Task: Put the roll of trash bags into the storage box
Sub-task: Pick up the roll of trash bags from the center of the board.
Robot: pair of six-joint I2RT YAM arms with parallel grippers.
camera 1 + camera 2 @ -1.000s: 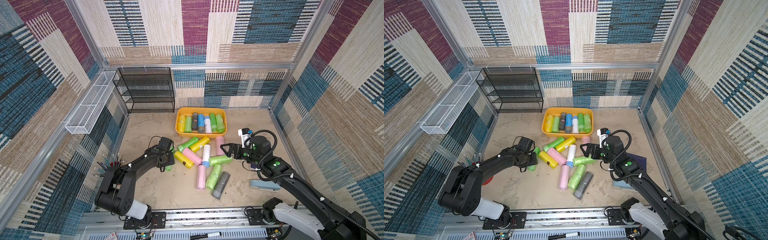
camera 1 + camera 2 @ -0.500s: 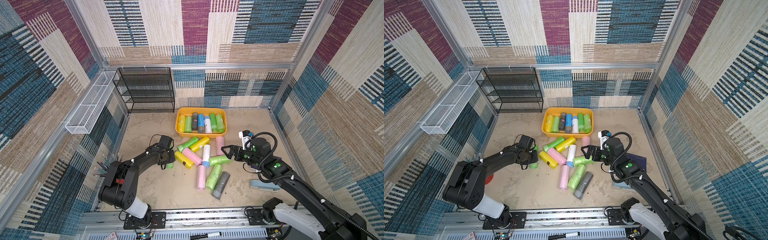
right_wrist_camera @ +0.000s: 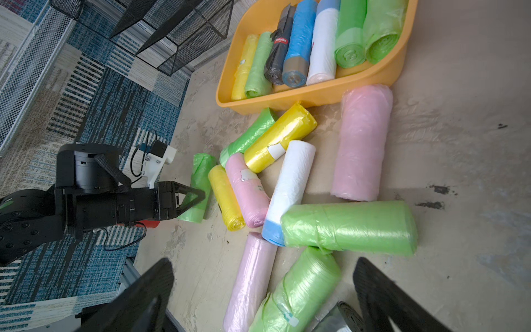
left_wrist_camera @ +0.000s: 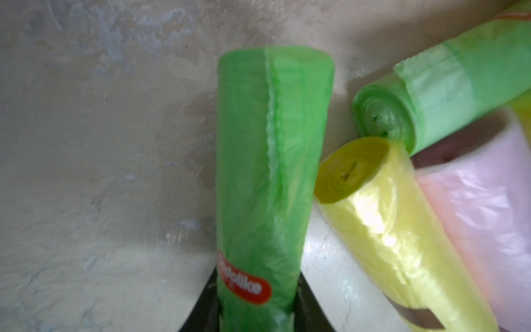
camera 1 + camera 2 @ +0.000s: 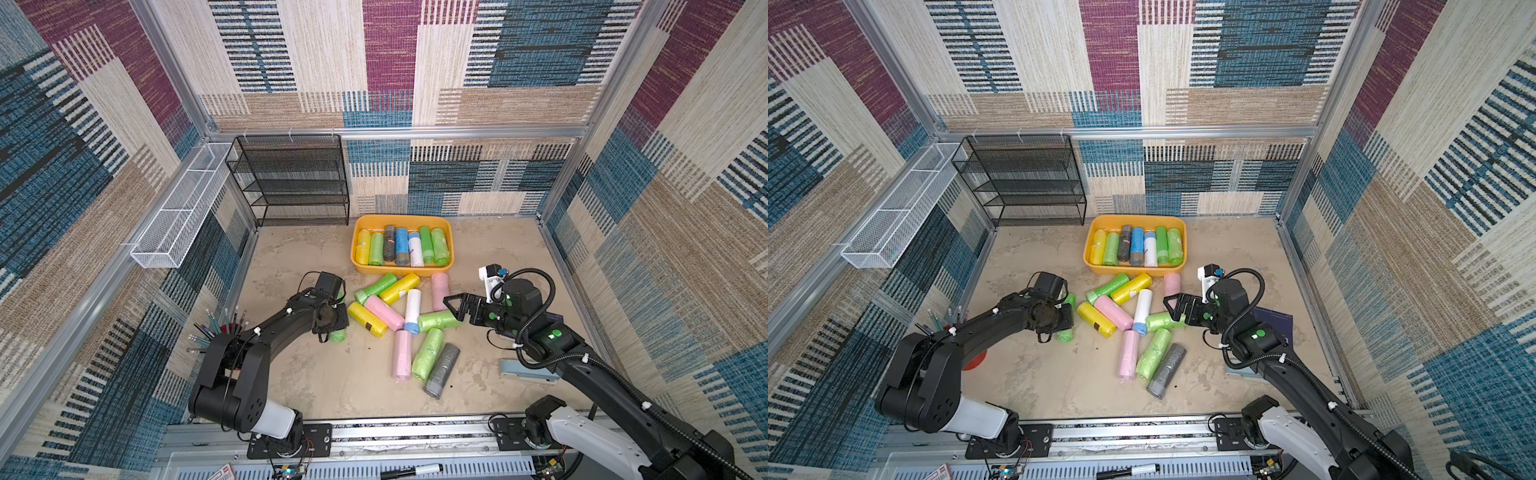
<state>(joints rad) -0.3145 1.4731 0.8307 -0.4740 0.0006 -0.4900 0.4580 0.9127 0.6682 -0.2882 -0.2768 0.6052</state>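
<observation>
My left gripper [image 5: 333, 322] [image 4: 255, 314] is shut around the middle of a green roll of trash bags [image 4: 270, 172] [image 5: 338, 335] [image 3: 198, 184] with a red label, low over the floor at the left of the pile. The orange-yellow storage box [image 5: 401, 272] [image 5: 1133, 271] [image 3: 301, 97] stands at the back and holds several rolls side by side. Several loose rolls [image 5: 413, 311] in yellow, pink, white, green and grey lie in front of it. My right gripper [image 5: 455, 305] [image 3: 261, 290] hangs open over the pile's right side, above a green roll [image 3: 349, 228], holding nothing.
A black mesh rack [image 5: 291, 183] stands against the back wall, left of the box. A white wire basket [image 5: 178, 212] hangs on the left wall. A cup of pencils [image 5: 220, 328] sits by the left arm. A pale blue stapler-like object [image 5: 528, 372] and a dark notebook [image 5: 1273, 324] lie under the right arm.
My left gripper has closed on the green roll and its arm has shifted a little. The right arm has barely moved and stays open.
</observation>
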